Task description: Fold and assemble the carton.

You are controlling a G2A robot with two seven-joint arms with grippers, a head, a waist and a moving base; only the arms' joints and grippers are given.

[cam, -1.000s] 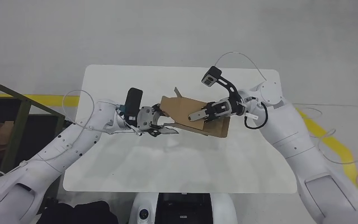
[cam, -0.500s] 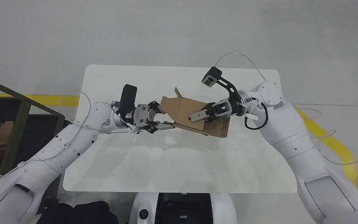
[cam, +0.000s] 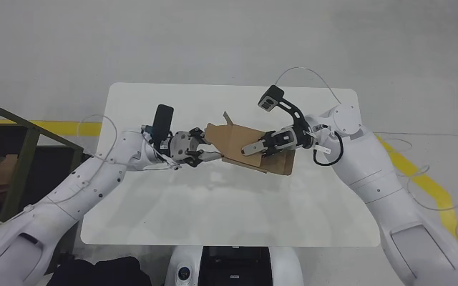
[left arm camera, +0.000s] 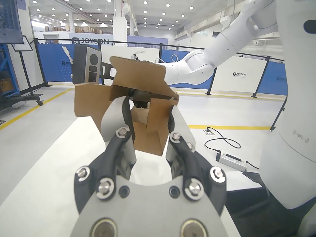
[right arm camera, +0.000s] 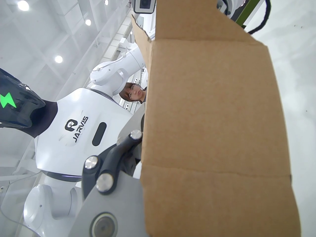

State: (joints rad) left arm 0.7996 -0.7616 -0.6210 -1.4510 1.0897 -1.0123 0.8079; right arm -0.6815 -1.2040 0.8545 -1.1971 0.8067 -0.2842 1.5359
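Cardboard carton (cam: 236, 136): held above mid white worktop (cam: 229, 207) amid grey floor (cam: 215, 43).
Left gripper (left arm camera: 147, 109): closing at its 9 o'clock.
Right gripper (cam: 252, 148): pinching its panel.

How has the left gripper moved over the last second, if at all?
Yes: the left gripper has edged toward the table's far edge, judged against the unmoved carton.

Plain brown carton (cam: 247, 139). White table (cam: 215, 207). Silver-and-black left gripper (left arm camera: 147, 107). Grey floor (cam: 215, 43), yellow stripe (cam: 64, 127). Blue barrier panels (left arm camera: 49, 50).
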